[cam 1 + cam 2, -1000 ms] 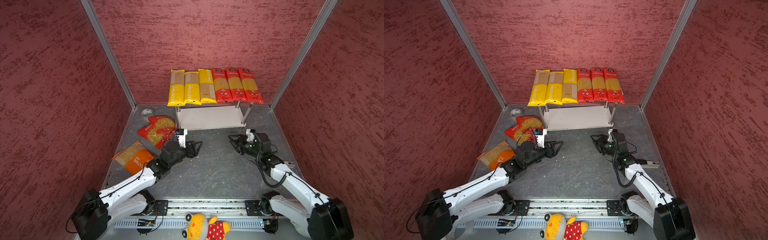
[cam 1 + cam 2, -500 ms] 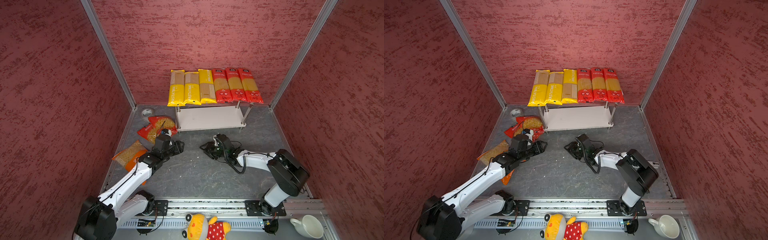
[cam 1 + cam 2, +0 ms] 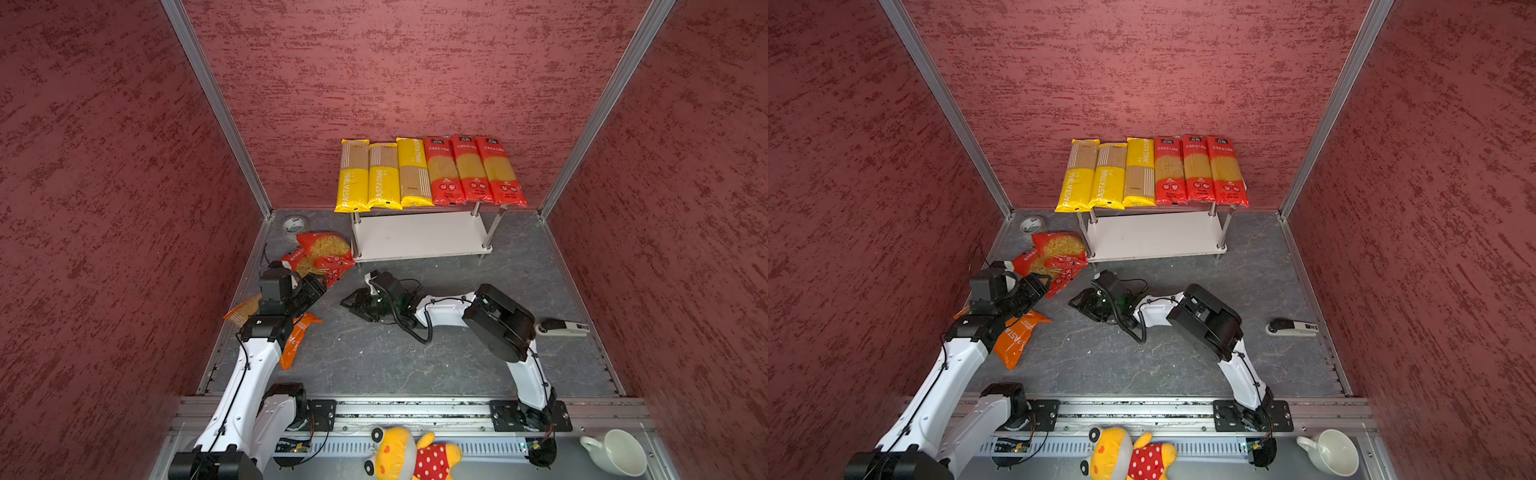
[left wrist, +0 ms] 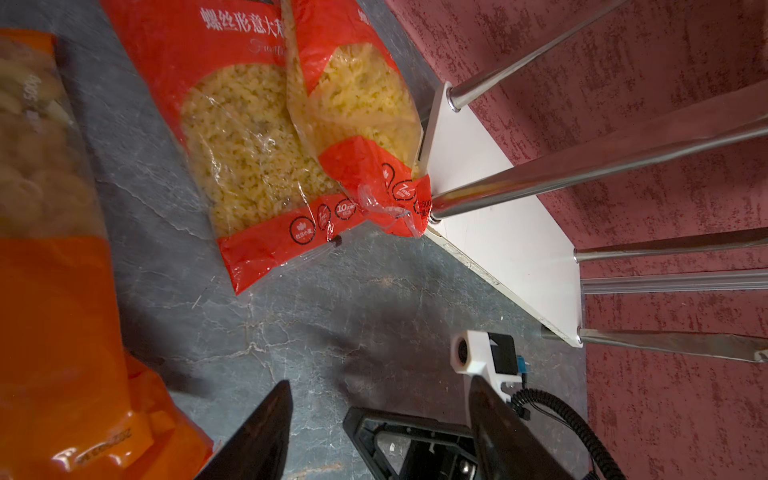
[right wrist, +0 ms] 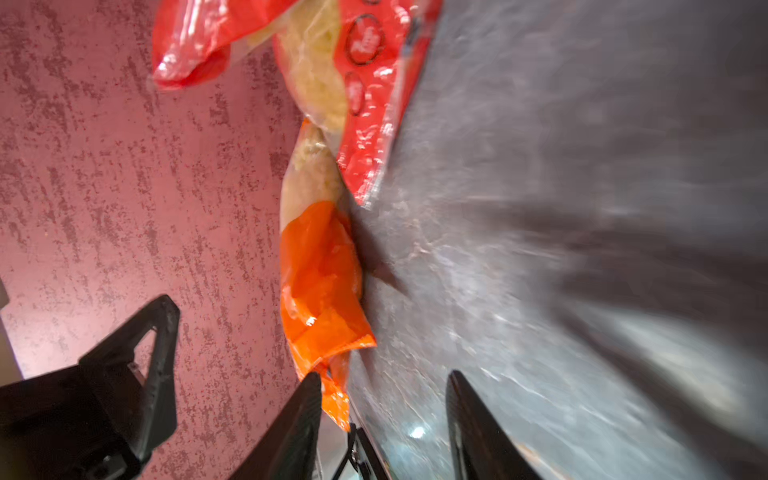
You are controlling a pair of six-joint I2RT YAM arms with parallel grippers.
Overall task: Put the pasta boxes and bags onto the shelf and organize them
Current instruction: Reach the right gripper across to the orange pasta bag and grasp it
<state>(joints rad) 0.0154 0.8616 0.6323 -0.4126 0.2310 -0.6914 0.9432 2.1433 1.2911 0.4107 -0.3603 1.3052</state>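
Dark red textured walls close in a grey stone-patterned desk point(image 3: 415, 361). At its 12 o'clock edge stands the shelf point(image 3: 419, 239). Both top views show its upper board fully covered, with three yellow spaghetti packs point(image 3: 384, 176) side by side on the 9 o'clock half and three red spaghetti packs point(image 3: 471, 172) on the 3 o'clock half. Each pack touches its neighbour and hangs a little over the front edge. That part of the job looks done. The lower board is bare.

What looks left to do is the three short-pasta bags, all lying on the desk toward 9 to 10 o'clock. The two red bags point(image 3: 322, 253) overlap, and the left wrist view shows the upper one resting against the shelf's near chrome leg. The orange bag point(image 3: 295, 345) lies at 9 o'clock, partly under the left arm.

The left tool point(image 3: 313, 291) hovers between the orange bag and the red bags, its jaws spread with nothing between them. The right tool point(image 3: 351, 301) sits low near the desk's centre, pointing toward the bags at 9 o'clock. Its jaws stand apart too and hold nothing. Six of the nine packs are placed, and the bare lower board seems the natural home for the other three.
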